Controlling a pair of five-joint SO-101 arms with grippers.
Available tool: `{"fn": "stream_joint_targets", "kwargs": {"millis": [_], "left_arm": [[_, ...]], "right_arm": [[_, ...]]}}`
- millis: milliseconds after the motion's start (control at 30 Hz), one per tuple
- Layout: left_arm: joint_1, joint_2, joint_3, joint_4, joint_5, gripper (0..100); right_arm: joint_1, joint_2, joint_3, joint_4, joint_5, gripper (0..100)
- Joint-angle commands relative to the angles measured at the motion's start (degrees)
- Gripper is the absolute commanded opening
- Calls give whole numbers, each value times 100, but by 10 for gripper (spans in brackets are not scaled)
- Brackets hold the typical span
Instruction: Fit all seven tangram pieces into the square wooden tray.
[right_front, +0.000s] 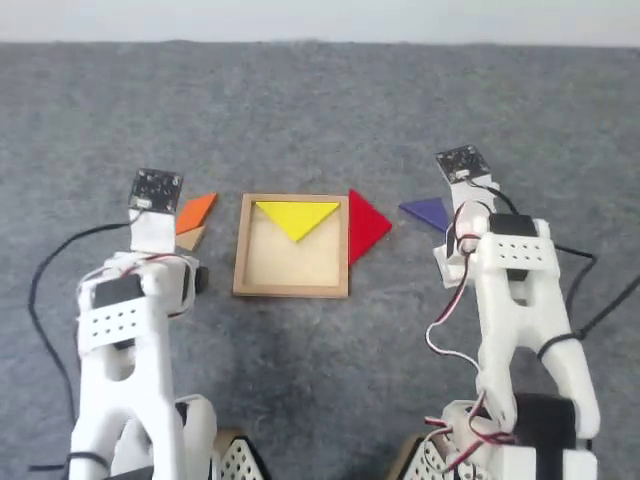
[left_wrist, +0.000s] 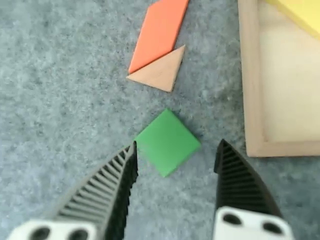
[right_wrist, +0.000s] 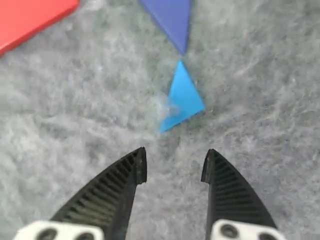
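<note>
The square wooden tray (right_front: 241, 250) lies mid-table with a yellow triangle (right_front: 297, 218) in its far part. A red triangle (right_front: 366, 226) lies against its right side, a dark blue triangle (right_front: 428, 212) farther right. An orange parallelogram (right_front: 196, 210) and a tan triangle (right_front: 190, 238) lie left of the tray. My left gripper (left_wrist: 175, 155) is open above a green square (left_wrist: 167, 142), next to the tray wall (left_wrist: 251, 85). My right gripper (right_wrist: 174, 164) is open just short of a light blue triangle (right_wrist: 182, 98), with the dark blue triangle (right_wrist: 171, 17) beyond it.
Grey carpet covers the table. Both arm bases stand at the near edge, with cables trailing beside them. Open carpet stretches behind the tray and in front of it between the arms.
</note>
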Motion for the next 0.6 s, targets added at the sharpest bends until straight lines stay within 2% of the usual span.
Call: {"fn": "stream_joint_targets", "kwargs": {"millis": [0,167,400,567], "left_arm": [[-9,-9,-963,818,-9,247],[0,378,-1534,1152,185,247],[360,2198,-2624,1169,404,247],[536,3191,-3327,1143,835,247]], "right_arm": [[180,-22,158,-514,-105,191],[312,119,387,-804,-105,191],[295,180,404,-980,-132,191],[286,180,404,-980,-141,191]]}}
